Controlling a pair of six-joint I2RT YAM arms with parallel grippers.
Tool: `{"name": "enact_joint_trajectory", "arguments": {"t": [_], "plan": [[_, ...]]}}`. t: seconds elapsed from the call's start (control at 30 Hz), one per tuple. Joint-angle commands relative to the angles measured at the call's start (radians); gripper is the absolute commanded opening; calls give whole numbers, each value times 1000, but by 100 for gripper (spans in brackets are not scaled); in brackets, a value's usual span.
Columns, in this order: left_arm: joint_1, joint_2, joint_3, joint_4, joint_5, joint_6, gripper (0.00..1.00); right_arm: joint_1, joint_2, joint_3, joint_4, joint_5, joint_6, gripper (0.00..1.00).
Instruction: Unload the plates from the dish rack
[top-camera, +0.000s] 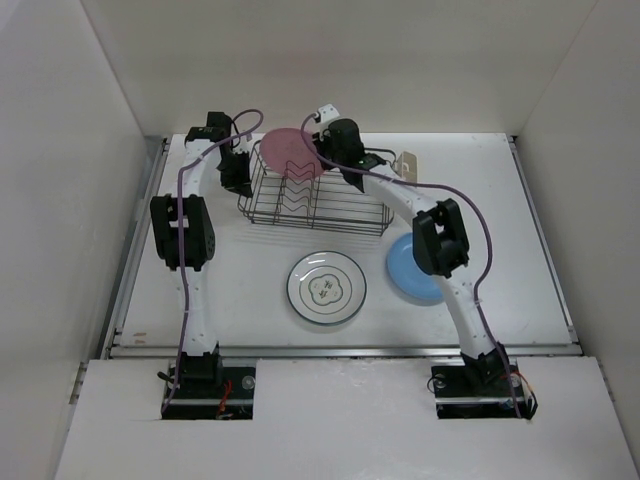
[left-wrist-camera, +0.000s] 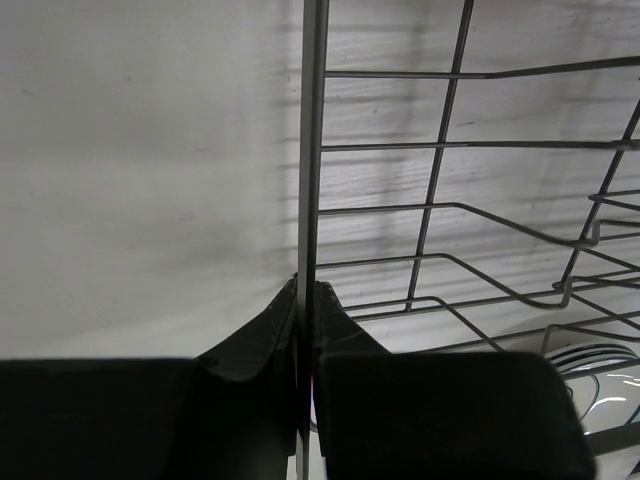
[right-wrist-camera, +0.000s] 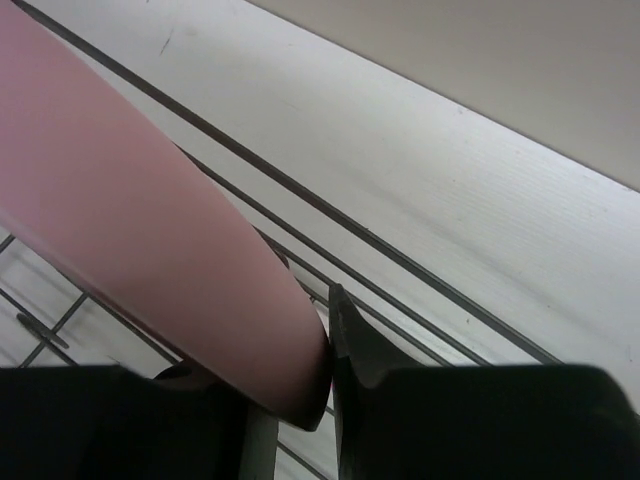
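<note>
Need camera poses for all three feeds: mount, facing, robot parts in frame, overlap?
Top external: fixed above and behind the bases, looking down on the table; both arms whole, dish rack, pink plate.
Left wrist: on the left wrist, facing along its fingers; left gripper shut on a rack wire.
Right wrist: on the right wrist, facing along its fingers; right gripper shut on the pink plate's rim.
Shared: rack wires in all three; pink plate in top and right wrist.

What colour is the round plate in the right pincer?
The round plate in the right pincer is plain pink, clearest in the right wrist view.
</note>
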Motion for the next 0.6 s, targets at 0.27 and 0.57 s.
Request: {"name": "enact_joint_trajectory", "arguments": {"t": [0.27, 0.57], "plan": [[-24, -15, -99, 3, 67, -124, 0, 3, -231, -3, 265, 213, 83, 0], [-15, -58, -111, 13, 78, -149, 0, -7, -431, -118, 166, 204, 176, 0]]}}
